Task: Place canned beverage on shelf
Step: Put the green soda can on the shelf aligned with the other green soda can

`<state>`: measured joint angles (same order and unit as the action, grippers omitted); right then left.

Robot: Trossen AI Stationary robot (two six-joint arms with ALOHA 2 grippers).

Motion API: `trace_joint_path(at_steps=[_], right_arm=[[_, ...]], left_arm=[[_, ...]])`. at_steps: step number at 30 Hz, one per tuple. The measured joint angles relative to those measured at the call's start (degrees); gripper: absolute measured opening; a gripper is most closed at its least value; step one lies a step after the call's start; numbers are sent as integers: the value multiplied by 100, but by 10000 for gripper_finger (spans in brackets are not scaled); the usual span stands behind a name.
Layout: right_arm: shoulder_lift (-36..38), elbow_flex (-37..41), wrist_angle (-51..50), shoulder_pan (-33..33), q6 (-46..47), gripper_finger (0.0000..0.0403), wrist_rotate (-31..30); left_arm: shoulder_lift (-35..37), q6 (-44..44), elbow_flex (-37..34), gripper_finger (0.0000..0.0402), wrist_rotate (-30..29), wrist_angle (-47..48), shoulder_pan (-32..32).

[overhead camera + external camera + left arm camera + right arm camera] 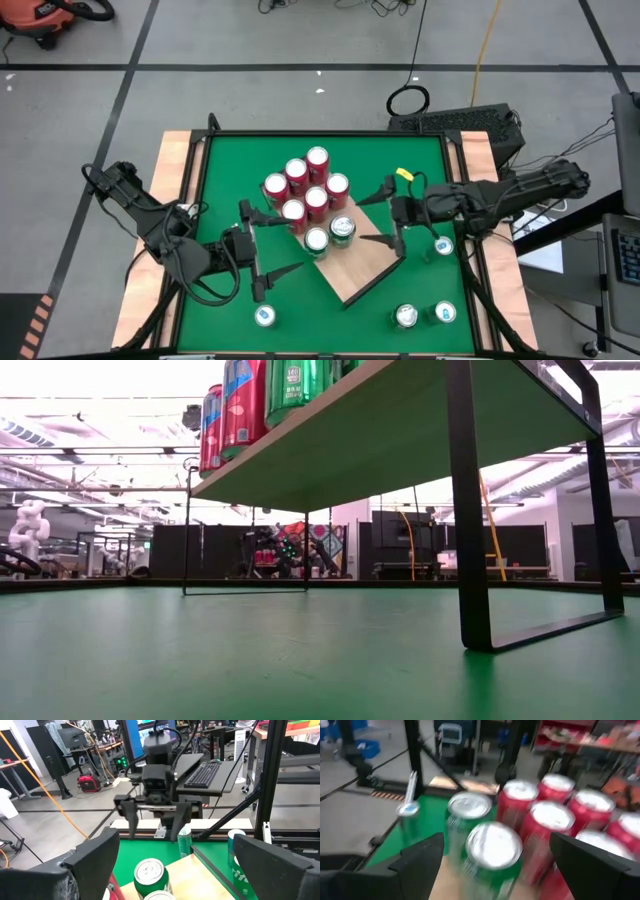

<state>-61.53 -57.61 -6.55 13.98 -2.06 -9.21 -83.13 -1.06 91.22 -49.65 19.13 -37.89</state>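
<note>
The shelf (362,266) is a light wood board on dark metal legs (470,510), standing slantwise on the green table. Several red cans (306,186) and two green cans (316,239) (342,229) stand upright on its far-left part. My right gripper (374,217) is open over the shelf, just right of the green cans (492,851), with nothing between its fingers. My left gripper (274,243) is open at the shelf's left side, level and facing the green cans (150,875), also with nothing in it.
More green cans stand on the table: one near the front left (265,315), two near the front right (405,316) (445,312), and one under my right arm (443,244). The shelf's near-right half is bare wood. Wooden strips (176,170) border the table.
</note>
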Motion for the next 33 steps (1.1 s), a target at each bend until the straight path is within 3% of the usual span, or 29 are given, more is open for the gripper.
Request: trace_joint_path(at_steps=[8, 33], right_arm=[[1, 77, -1300, 410, 673, 327, 5], [-869, 389, -542, 677, 741, 174, -14]], left_arm=[[0, -2, 0, 389, -2, -3, -1], [0, -15, 0, 389, -4, -63, 0]])
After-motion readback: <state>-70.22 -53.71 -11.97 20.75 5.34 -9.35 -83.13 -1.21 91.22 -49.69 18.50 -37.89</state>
